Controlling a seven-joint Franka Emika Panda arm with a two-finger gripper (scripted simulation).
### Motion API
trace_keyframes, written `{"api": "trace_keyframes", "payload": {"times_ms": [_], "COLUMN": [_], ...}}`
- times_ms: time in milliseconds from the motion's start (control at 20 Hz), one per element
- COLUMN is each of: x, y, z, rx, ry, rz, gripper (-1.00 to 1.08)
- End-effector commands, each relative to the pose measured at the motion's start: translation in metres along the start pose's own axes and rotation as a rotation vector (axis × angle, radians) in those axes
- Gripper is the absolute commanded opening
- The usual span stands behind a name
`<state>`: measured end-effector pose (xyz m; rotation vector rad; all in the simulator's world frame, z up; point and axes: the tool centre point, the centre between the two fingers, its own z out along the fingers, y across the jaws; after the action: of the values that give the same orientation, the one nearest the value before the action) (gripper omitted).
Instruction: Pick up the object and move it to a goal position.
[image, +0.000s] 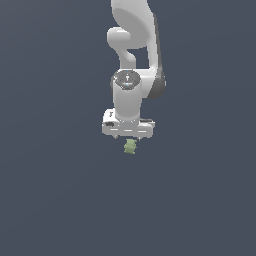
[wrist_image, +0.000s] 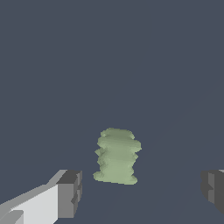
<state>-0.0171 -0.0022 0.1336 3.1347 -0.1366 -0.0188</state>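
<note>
While hovering above the object (wrist_image: 117, 156), keep the claw (wrist_image: 142, 190) spread wide, as now: both dark pads (wrist_image: 70, 192) well apart, nothing held. Olive block lying below the claw and between the two pads, nearer to one of them, not touching either. Before descending, better to centre over the block, then lower straight and close gently on the ridged sides. Goal position not visible.
</note>
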Motion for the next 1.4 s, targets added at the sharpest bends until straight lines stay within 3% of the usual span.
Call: {"api": "trace_keyframes", "payload": {"times_ms": [0,450,800,1350], "x": [-0.005,-0.015,-0.016,-0.016], "y": [-0.005,-0.013,-0.013,-0.013], "z": [0.012,0.035,0.04,0.083], "rx": [0.002,0.005,0.005,0.005], "ry": [0.003,0.011,0.01,0.012], "rz": [0.034,0.105,0.103,0.107], "gripper": [1.0,1.0,1.0,1.0]}}
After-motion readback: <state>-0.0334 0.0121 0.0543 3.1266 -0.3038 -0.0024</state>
